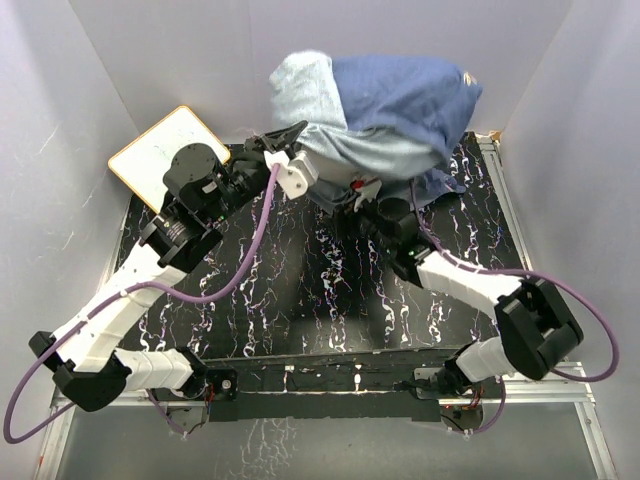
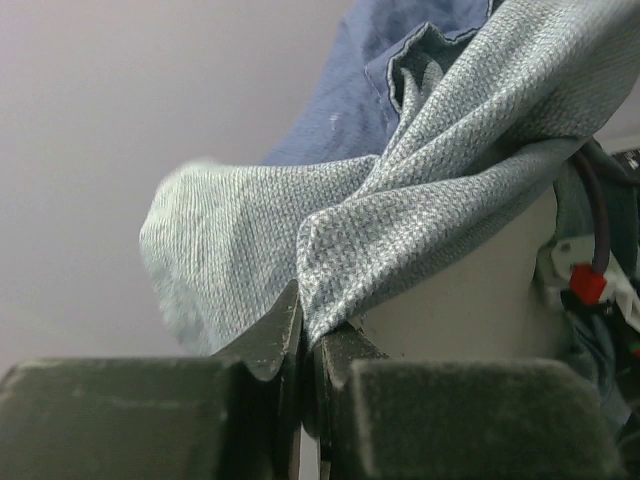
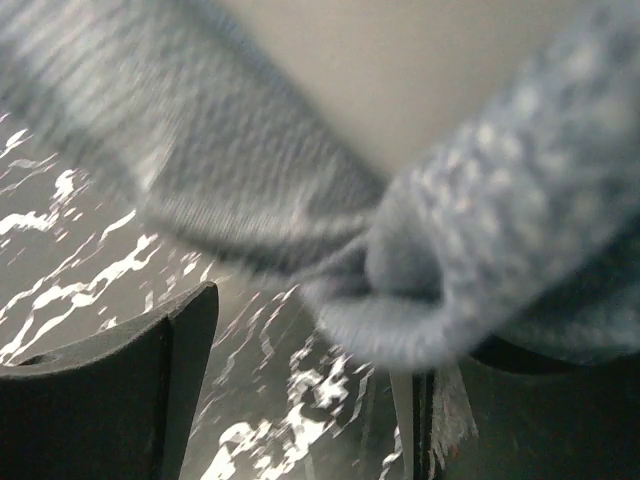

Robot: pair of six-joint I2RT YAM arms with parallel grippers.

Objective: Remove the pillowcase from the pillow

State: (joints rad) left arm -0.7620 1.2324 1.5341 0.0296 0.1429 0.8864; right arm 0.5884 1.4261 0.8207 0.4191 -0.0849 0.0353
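Left gripper [image 2: 305,340] clamps the pale turned-out hem of the pillowcase [image 1: 400,100], bunched above the far middle of the table [image 1: 300,300], while right gripper [image 3: 310,350] gapes beneath it: peeling step, next probably drawing the hem leftward off the hidden pillow.

Landmark: pillowcase [image 1: 400,110].
- Pillowcase is held above the far middle of the table [image 1: 300,290], raised and bunched, its near edge hanging above the tabletop.
- Pillow [image 2: 480,290] is inside the pillowcase, showing only under a cloth fold.
- Board [image 1: 170,150] is well left of the pillowcase, over the table's far left corner.
- Left gripper [image 1: 288,135] is at the pillowcase's left edge, with cloth between its jaws.
- Right gripper [image 1: 362,190] is just in front of and beneath the pillowcase's near edge.
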